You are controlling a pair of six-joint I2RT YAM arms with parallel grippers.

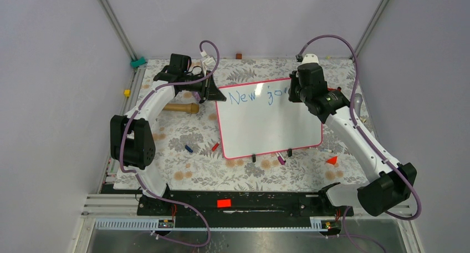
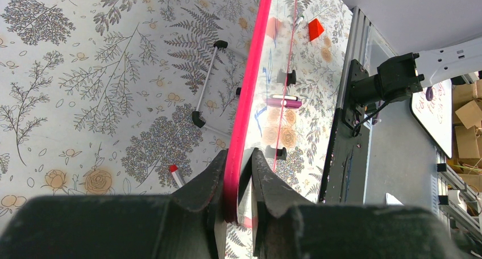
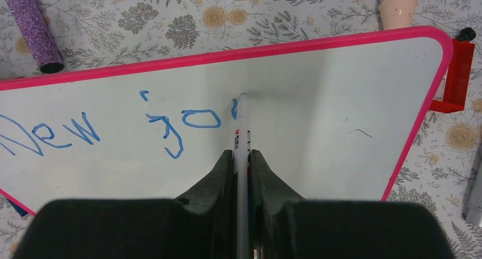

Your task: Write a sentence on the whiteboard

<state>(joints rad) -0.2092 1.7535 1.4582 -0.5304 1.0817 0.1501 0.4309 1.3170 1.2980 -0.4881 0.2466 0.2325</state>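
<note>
Top: whiteboard [image 1: 266, 125] sits mid-table, skewed, with the sentence [image 1: 252, 96] reading "New jo"; two black clips [image 1: 254, 157] on its near edge, at least three loose pens [image 1: 188, 148] around it. Left wrist: left gripper [image 2: 239, 157] clamped on the pink frame edge. Right wrist: right gripper [image 3: 241, 157] pinches a marker [image 3: 243, 114], tip on the board just right of the "o", bare board beyond.

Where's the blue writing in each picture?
Top view: the blue writing sits along the whiteboard's far edge.
Left wrist: faint blue strokes, board seen edge-on.
Right wrist: writing left of centre, ending at the marker.
Shared landmark: the pink frame.
</note>
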